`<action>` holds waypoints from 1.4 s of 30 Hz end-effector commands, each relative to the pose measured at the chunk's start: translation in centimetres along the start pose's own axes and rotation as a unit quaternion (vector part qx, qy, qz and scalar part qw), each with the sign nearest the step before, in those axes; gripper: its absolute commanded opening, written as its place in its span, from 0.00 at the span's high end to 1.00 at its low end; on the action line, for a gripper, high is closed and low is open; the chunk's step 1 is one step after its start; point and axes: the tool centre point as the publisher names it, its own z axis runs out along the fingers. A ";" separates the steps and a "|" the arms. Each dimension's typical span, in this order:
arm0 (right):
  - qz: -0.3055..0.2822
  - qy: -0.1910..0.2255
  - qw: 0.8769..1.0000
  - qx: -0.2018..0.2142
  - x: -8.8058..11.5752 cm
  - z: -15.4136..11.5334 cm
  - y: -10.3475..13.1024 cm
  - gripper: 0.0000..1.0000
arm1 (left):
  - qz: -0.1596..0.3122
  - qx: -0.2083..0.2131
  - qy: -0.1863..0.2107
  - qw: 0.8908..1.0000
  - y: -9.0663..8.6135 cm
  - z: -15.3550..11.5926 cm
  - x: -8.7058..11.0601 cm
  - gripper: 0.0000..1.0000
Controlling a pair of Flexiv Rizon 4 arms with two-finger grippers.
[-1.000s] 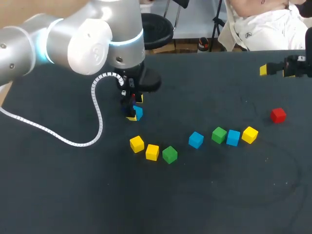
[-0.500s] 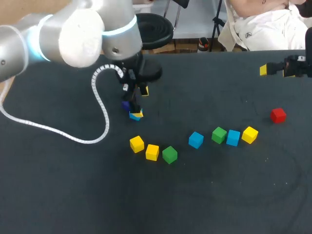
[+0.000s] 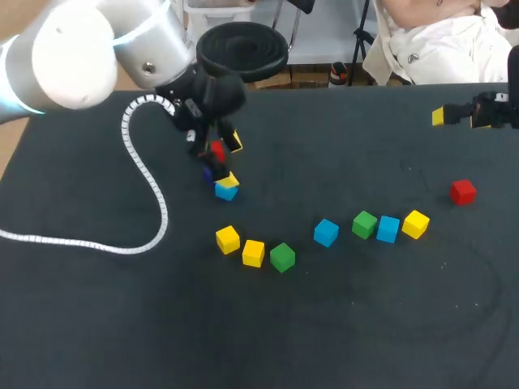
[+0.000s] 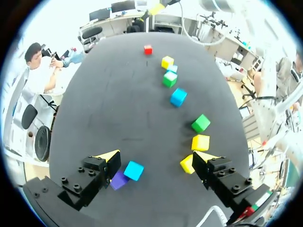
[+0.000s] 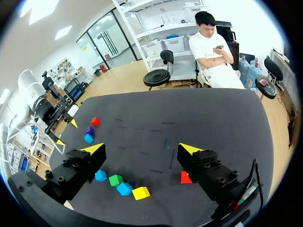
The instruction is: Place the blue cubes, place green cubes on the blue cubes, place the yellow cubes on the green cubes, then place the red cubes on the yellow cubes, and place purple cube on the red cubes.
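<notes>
My left gripper (image 3: 230, 160) hangs open above the table's far left. Under it a blue cube (image 3: 226, 191) lies on the table beside a purple cube (image 3: 208, 173), with a red cube (image 3: 216, 151) just behind. In the left wrist view the blue cube (image 4: 133, 170) and purple cube (image 4: 119, 179) lie near one finger of the open gripper (image 4: 156, 158), touched by neither. My right gripper (image 3: 462, 115) stands open at the far right, empty, above another red cube (image 3: 463, 192). In the right wrist view that red cube (image 5: 185, 177) lies beside one finger of the gripper (image 5: 142, 150).
Mid-table lie two yellow cubes (image 3: 228, 239) (image 3: 253, 253) and a green cube (image 3: 282, 257). To their right are a blue cube (image 3: 326, 232), a green cube (image 3: 365, 224), a blue cube (image 3: 388, 228) and a yellow cube (image 3: 415, 224). The left arm's white cable (image 3: 146, 186) trails over the left side.
My left gripper has opened wider and risen, and the arm has swung back to the left. The blue cube stays on the table. The right arm has not moved.
</notes>
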 end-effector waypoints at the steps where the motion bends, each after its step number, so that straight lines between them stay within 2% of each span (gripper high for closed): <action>1: 0.000 0.000 1.000 0.000 0.0 0.0 0.0 0.00 | 0.001 -0.029 -0.017 0.999 -1.4 -1.0 -0.1 0.00; 10: 0.000 0.000 1.000 0.000 0.0 0.0 0.0 0.00 | -0.014 -0.033 -0.058 0.998 -1.3 -2.1 0.0 0.00; 19: 0.000 0.000 1.000 0.000 0.0 0.0 0.0 0.00 | -0.040 -0.066 -0.058 0.995 0.1 -2.6 1.6 0.00; 22: 0.000 0.000 1.000 0.000 0.0 0.0 0.0 0.00 | -0.046 -0.046 -0.087 0.994 0.4 -2.7 1.9 0.00; 36: 0.000 0.000 1.000 0.000 0.0 0.0 0.0 0.00 | -0.046 -0.046 -0.087 0.994 0.4 -2.7 1.9 0.00; 38: -0.083 0.049 0.995 -0.008 -1.2 0.7 2.2 0.00 | -0.046 -0.046 -0.087 0.994 0.4 -2.7 1.9 0.00; 39: -0.118 0.070 0.990 -0.024 -1.5 1.2 3.4 0.00 | -0.046 -0.046 -0.087 0.994 0.4 -2.7 1.9 0.00; 42: -0.169 0.115 0.978 -0.051 -1.3 2.3 5.7 0.00 | -0.046 -0.046 -0.087 0.994 0.4 -2.7 1.9 0.00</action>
